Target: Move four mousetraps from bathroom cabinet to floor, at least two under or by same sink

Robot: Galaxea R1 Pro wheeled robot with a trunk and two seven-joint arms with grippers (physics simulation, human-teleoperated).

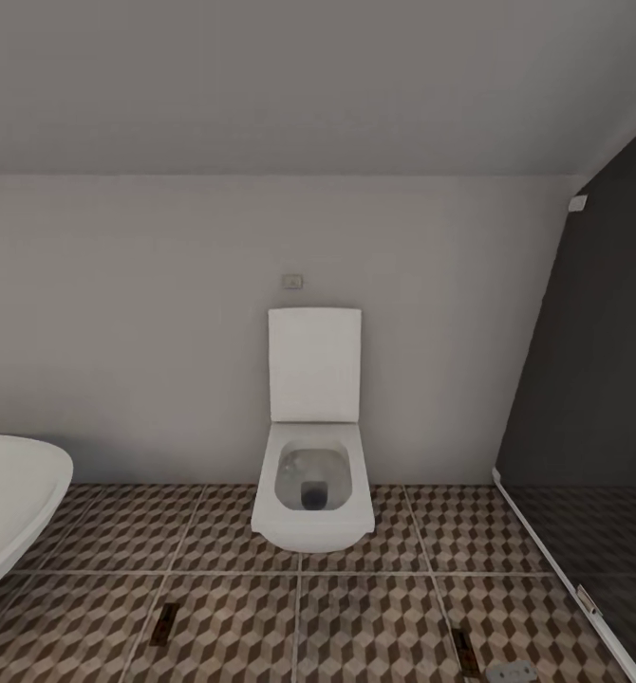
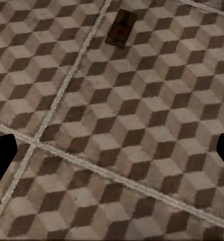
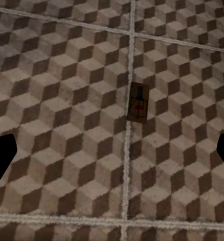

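Mousetraps (image 1: pixel 164 623) (image 1: pixel 465 652): flat tan boards on cube-patterned bathroom floor (image 1: pixel 375 617); glossy square toilet (image 1: pixel 313 474)

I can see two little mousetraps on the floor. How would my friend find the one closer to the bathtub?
Start at the white square toilet against the wall, then look down the cube-patterned tiled floor toward the white oval bathtub. The small flat tan-brown mousetrap lies there, alone on the bathtub's side; the other mousetrap lies toward the dark shower.
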